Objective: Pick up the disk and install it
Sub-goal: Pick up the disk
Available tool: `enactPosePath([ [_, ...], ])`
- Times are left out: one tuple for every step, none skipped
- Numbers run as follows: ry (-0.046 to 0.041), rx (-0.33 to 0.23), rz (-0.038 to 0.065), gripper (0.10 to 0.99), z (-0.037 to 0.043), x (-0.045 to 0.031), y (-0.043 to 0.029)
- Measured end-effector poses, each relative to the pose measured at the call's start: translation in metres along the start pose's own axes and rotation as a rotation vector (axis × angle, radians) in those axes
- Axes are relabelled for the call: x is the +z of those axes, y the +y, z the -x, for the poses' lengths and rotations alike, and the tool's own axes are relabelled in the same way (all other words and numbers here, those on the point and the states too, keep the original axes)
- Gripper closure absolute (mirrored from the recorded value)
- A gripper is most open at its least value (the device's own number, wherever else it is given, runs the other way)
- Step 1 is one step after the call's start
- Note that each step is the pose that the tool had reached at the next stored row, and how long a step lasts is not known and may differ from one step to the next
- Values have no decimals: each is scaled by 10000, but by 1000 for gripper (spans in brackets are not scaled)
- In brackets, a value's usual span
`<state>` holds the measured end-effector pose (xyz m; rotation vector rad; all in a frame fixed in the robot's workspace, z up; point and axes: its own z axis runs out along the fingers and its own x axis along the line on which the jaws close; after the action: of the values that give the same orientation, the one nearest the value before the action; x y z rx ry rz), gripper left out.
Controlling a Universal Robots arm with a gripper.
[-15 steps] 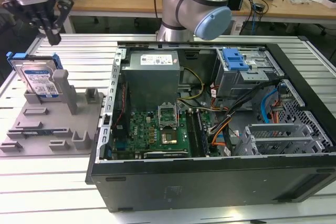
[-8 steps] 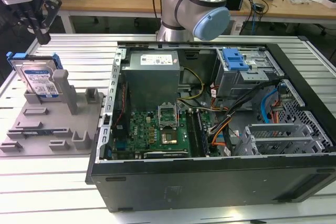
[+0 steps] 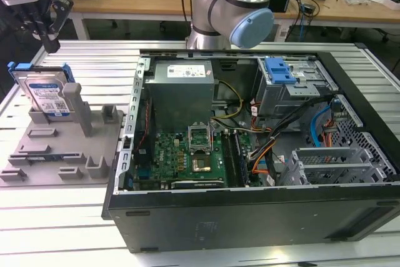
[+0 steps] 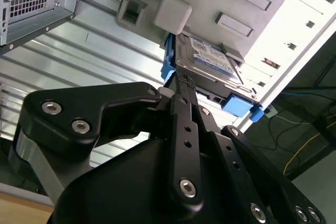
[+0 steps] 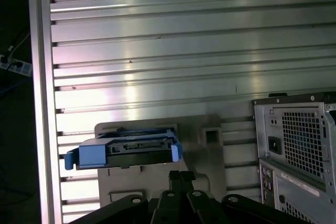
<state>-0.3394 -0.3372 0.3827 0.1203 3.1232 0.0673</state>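
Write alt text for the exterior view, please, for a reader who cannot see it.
The claw hangs just above the disk, which leans in a grey holder on the ribbed table. An open computer case lies at the exterior view's right.

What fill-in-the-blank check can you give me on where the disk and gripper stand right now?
The disk stands on the grey fixture, at the exterior view's ____ of the open computer case.
The disk's plastic carrier is ____ in colour.
In the exterior view, the gripper hangs ____ the disk.
Missing words: left; blue; above.
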Motion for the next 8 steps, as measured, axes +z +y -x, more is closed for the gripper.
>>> enactPosePath([
  [0, 0, 0, 980, 0, 0, 0],
  [0, 0, 0, 980, 0, 0, 0],
  [0, 0, 0, 980, -1, 0, 0],
  [1, 0, 0, 980, -1, 0, 0],
  [17, 1, -4, 980, -2, 0, 0],
  [25, 1, -6, 980, -2, 0, 0],
  [31, -103, -4, 980, -1, 2, 0],
  [48, -441, 1, 980, -1, 3, 0],
])
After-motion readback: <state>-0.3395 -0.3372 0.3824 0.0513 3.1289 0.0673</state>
